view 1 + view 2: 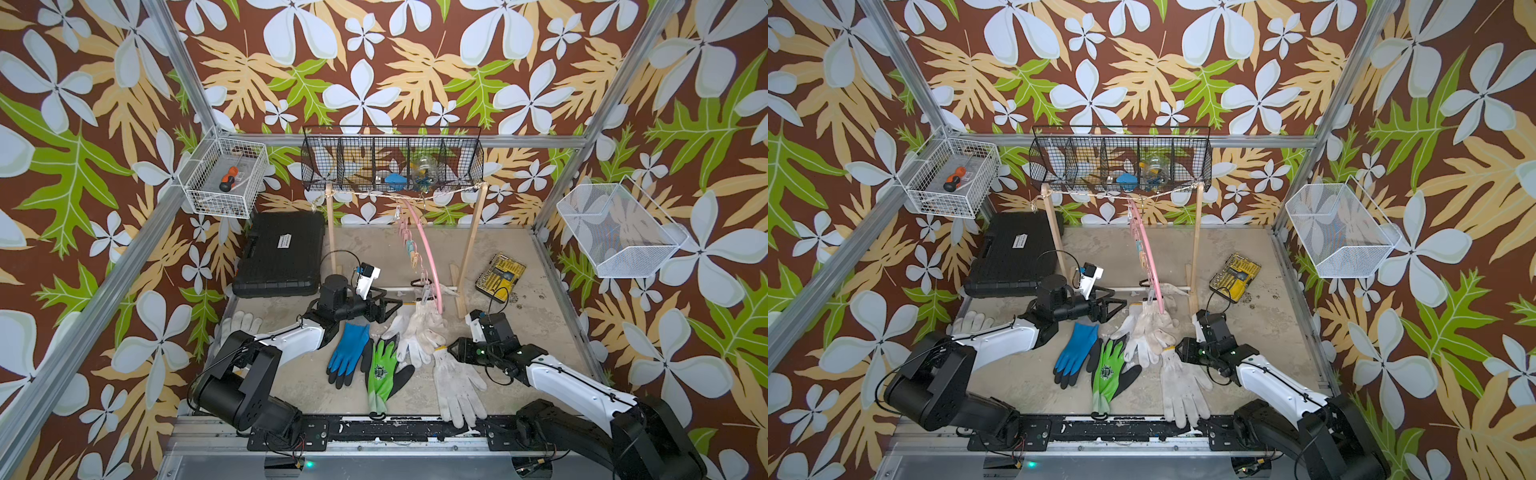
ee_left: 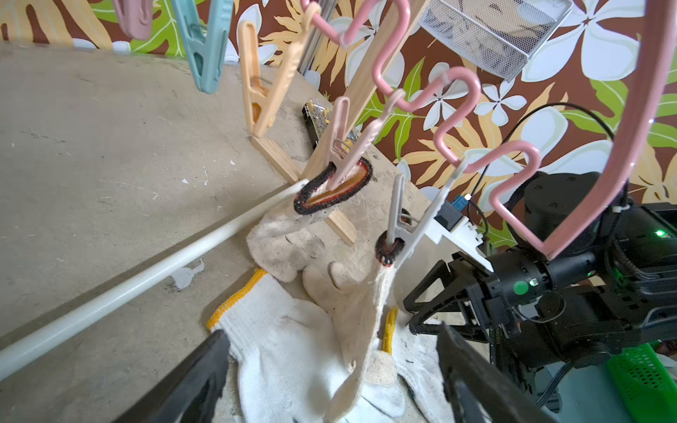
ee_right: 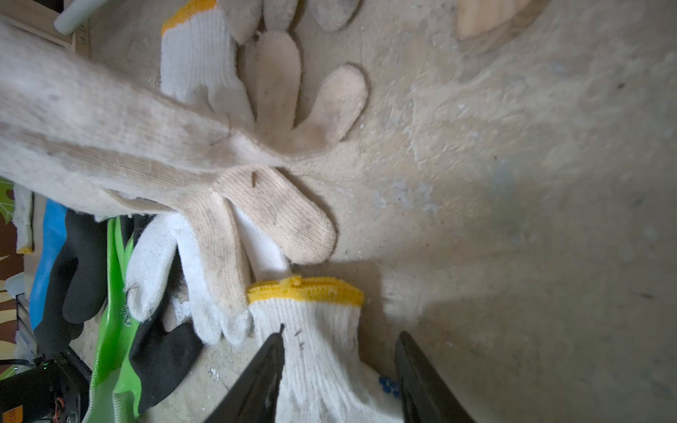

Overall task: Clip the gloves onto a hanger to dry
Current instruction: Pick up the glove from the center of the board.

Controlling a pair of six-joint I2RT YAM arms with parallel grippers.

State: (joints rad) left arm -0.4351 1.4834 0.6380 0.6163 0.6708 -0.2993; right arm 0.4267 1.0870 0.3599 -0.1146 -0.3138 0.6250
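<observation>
Hovering just left of the low end of the hanger [image 1: 427, 248], the left claw [image 1: 401, 306] gapes wide above the heaped white gloves [image 1: 415, 332], with the blue glove [image 1: 349, 353] and green glove [image 1: 380, 374] flat beside them. The right claw [image 3: 340, 333] (half-narrowed) straddles the yellow-cuffed glove [image 3: 315, 329] at its edge, one finger touching, one just clear; bare worktop [image 1: 540, 324] lies open rightward.

Walls [image 1: 374, 62] on three sides of me: brown paper printed with white flowers and green and tan leaves, edged by an aluminium frame [image 1: 532, 142]. Floor [image 1: 548, 316]: pale, dusty, concrete-like, evenly lit. Fixtures: white wire basket [image 1: 218, 203] at my back-left corner; black wire basket [image 1: 357, 166] along the back wall; white mesh bin [image 1: 619, 232] on my right wall. Black case [image 1: 282, 253] lies back left.
</observation>
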